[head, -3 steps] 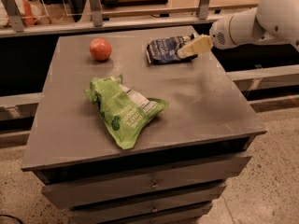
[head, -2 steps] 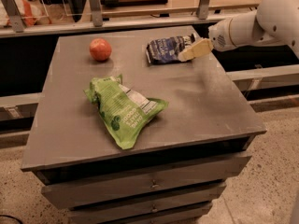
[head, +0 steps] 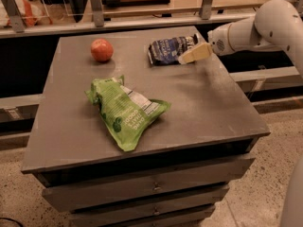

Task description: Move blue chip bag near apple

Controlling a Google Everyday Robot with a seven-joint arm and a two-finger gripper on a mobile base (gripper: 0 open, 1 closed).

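The blue chip bag (head: 168, 49) lies flat at the back of the grey cabinet top (head: 208, 103), right of centre. The apple (head: 102, 49) stands at the back left, about a bag's length to the left of the chip bag. My gripper (head: 193, 54) reaches in from the right on a white arm (head: 265, 25). It sits at the right end of the chip bag, low over the surface and touching or nearly touching the bag.
A larger green bag (head: 125, 110) lies in the middle of the top, toward the front left. The cabinet has drawers (head: 151, 186) below. A shelf rail with posts (head: 142, 20) runs behind the back edge.
My gripper has dropped slightly and edged left toward the right end of the blue chip bag. The bag, the apple and the green bag have not visibly moved.
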